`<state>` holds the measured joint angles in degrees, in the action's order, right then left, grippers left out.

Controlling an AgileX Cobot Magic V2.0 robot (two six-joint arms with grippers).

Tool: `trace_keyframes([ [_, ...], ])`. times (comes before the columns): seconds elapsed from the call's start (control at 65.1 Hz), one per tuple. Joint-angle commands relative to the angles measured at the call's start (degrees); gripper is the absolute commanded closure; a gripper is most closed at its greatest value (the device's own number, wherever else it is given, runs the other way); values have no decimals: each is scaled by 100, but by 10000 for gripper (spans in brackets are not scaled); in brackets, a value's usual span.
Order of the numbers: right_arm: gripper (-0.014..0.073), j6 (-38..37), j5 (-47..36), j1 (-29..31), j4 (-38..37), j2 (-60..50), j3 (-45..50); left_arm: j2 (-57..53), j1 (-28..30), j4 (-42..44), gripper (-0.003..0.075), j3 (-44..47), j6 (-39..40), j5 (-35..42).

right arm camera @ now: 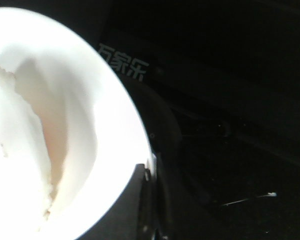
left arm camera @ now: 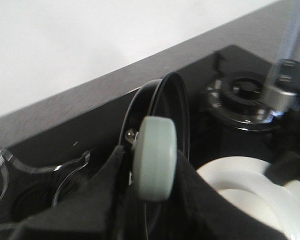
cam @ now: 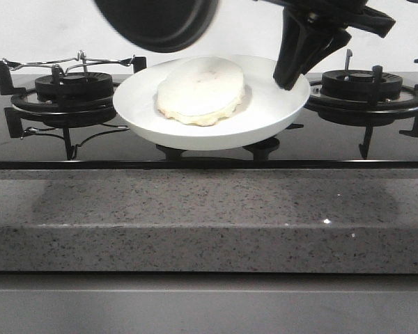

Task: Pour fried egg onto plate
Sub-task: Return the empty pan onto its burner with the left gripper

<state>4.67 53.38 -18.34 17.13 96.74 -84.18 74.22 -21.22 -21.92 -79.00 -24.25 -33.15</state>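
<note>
We see the right end effector (cam: 292, 78) clamped on the right rim of the plate (cam: 265, 115), held above the stove's middle. The fried egg (cam: 200, 90) lies on the plate. The left end effector (left arm camera: 140, 165) grips the black pan (cam: 157, 21), raised near the stove's back edge.

The egg (cam: 200, 90) is pale cream with a slightly browner edge, on a glossy white plate (cam: 265, 118). The pan (cam: 160, 24) is black. The hob (cam: 195, 142) is glossy black; the bench (cam: 209, 223) is grey, speckled dark.
</note>
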Motion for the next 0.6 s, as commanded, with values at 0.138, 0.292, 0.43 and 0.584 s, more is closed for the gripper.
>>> trace_keyframes([
  [0.138,662,35,-234,19,64,-246,-144,119,1822,-2383,739,-195,158,-215],
  [0.292,662,35,-234,19,64,-246,-144,614,2931,-3999,739,-195,133,-758],
  [0.43,662,35,-234,19,64,-246,-144,1228,3616,-5270,739,-195,133,-1374],
  [0.584,662,35,-234,19,64,-246,-144,1848,4023,-6262,739,-195,74,-1903],
])
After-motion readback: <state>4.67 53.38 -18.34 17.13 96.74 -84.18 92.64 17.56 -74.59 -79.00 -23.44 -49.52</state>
